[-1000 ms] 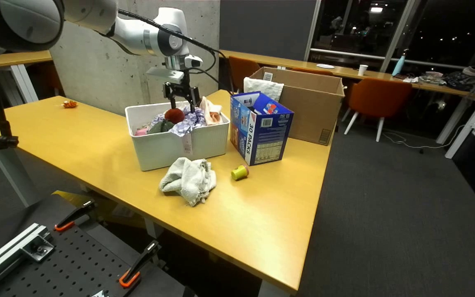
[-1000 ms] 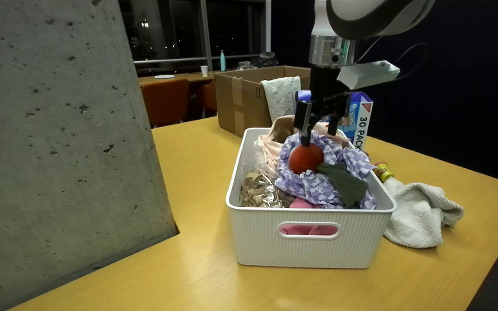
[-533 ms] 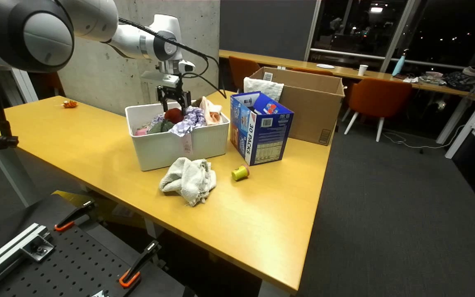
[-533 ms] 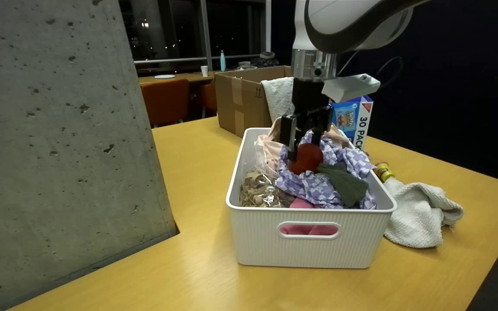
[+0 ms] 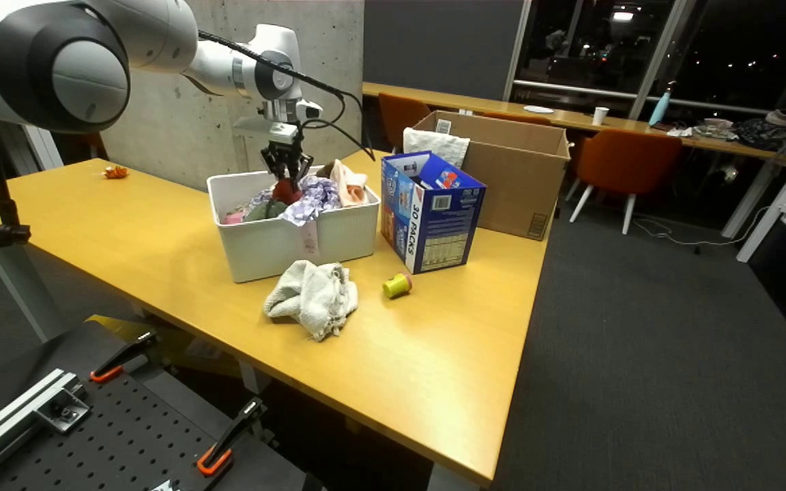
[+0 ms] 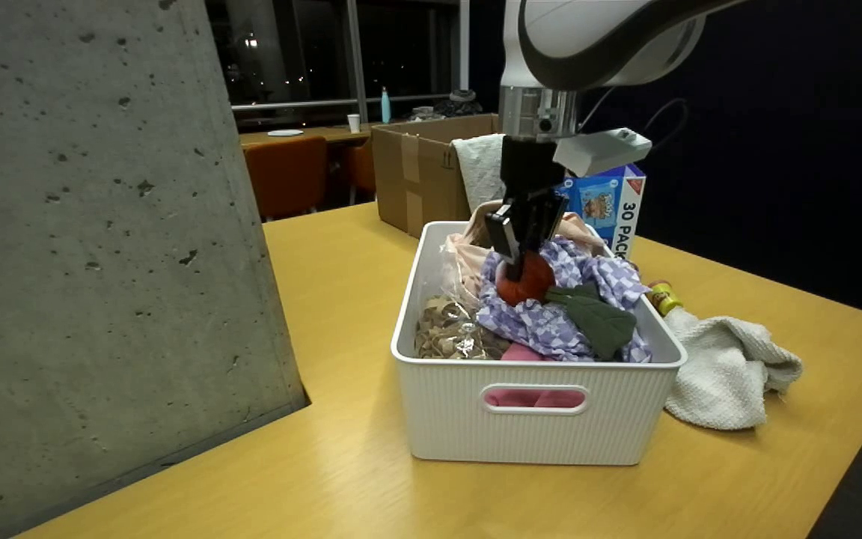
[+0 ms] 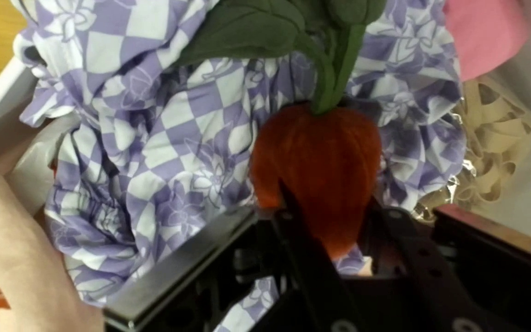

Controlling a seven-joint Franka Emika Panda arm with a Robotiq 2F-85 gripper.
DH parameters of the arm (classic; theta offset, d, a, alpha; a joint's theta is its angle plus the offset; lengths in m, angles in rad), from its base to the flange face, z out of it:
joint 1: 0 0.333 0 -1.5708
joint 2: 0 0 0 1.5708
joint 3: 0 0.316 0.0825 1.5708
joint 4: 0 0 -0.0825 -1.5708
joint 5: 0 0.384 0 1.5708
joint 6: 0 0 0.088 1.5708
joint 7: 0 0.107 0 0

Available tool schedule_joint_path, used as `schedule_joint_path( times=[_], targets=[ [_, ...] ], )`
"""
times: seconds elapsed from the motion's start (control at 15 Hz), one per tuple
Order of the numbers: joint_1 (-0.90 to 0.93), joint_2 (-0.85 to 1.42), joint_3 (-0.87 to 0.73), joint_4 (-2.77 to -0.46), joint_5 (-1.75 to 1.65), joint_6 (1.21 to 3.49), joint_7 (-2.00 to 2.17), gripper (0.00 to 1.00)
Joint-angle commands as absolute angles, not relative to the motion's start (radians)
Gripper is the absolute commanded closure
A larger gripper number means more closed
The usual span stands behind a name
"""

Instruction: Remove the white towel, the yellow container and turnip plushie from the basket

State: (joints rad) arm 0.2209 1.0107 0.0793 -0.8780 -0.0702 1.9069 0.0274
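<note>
In an exterior view a pale sheen washes the table toward its near corner, and beneath the long edge I see almost black shadow. Beyond, the windows are dark but for scattered lights. In the wrist view my gripper is dim and soft-edged; clear plastic glints sharply.

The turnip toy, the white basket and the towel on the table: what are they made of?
The turnip toy seems to be velvety plush fabric: its red skin looks soft and matte.
The white basket is probably smooth plastic, with an even rim and finely ribbed walls.
The towel looks like woven cloth, maybe cotton: dull, bumpy and crumpled.
</note>
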Motion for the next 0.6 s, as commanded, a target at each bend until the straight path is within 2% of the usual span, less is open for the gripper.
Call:
schedule_joint_path(
  times=[0.0, 0.53],
  targets=[
    [0.217, 1.026, 0.091, -0.825, -0.057, 1.871, 0.015, 0.98],
    [0.203, 0.848, 0.082, -1.006, -0.056, 1.968, 0.075, 0.97]
  ],
)
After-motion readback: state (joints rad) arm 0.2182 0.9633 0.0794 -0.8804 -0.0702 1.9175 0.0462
